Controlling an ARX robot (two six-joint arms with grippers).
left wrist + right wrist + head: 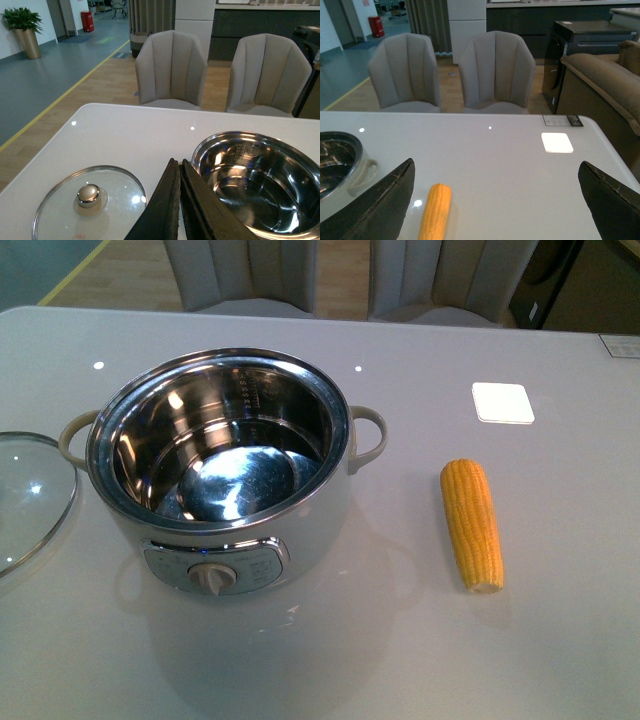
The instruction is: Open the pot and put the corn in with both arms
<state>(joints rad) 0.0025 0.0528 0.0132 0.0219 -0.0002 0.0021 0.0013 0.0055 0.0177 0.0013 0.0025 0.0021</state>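
Pot (322, 520) open. Right gripper (496, 163) spread wide, empty, corn (435, 212) off-centre beneath: centre over mid-cob before closing. Left gripper (179, 163) closed, empty

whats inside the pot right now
Nothing: the pot shows only bare, reflective steel. Its near inner wall is hidden below the rim. The corn lies outside on the table.

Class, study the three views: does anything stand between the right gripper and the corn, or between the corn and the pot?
Nothing visible does. The right gripper is open, with the corn lying ahead of it on the table. Only bare table separates the corn from the open pot; the glass lid lies on the pot's other side.
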